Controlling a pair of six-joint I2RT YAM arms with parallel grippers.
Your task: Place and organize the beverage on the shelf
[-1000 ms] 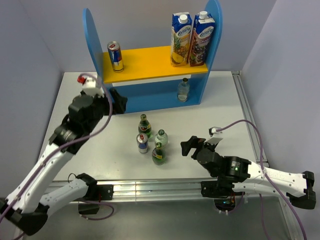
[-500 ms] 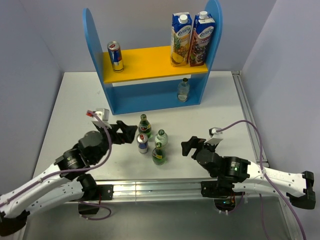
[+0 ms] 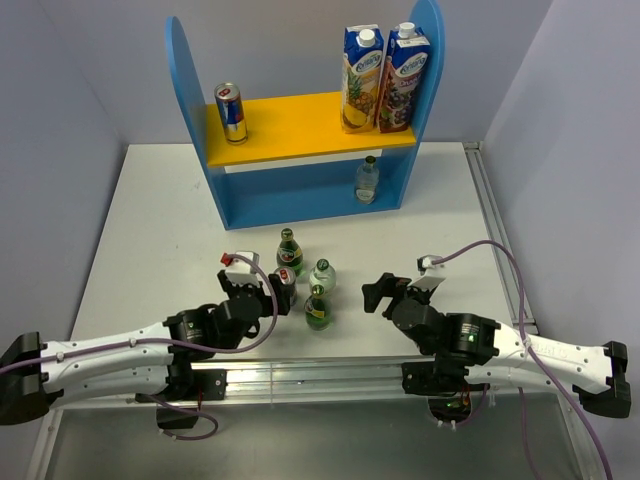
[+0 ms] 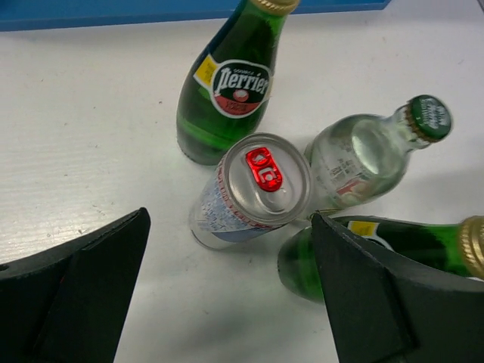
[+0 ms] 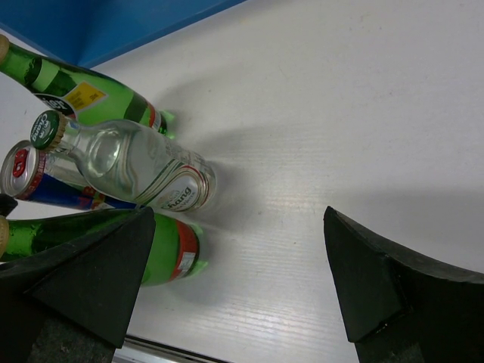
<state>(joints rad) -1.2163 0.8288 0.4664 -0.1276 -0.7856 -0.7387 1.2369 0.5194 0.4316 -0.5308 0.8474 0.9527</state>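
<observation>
A green bottle (image 4: 227, 91) reads "Perrier". It stands clustered on the table (image 3: 150, 220) with a second green bottle (image 4: 416, 238), a clear bottle (image 4: 363, 159) and a can (image 4: 253, 193). On the shelf (image 3: 300, 195), a shelf can (image 3: 231, 112) and two cartons (image 3: 362, 78) stand on the yellow board, with a second clear bottle (image 3: 368, 180) below. The left gripper (image 4: 229, 227) gapes wide just short of the can, not touching it. The right gripper (image 5: 240, 215) is wide too, empty.

The top camera looks down from above and behind the arms, far enough back to take in the whole table (image 3: 150, 220) and the shelf (image 3: 300, 190). The left wrist camera looks almost straight down, close over a can (image 4: 257, 193). The right wrist camera looks steeply down from the right, and shares that can and the clear bottle (image 5: 144, 170) beside it.
</observation>
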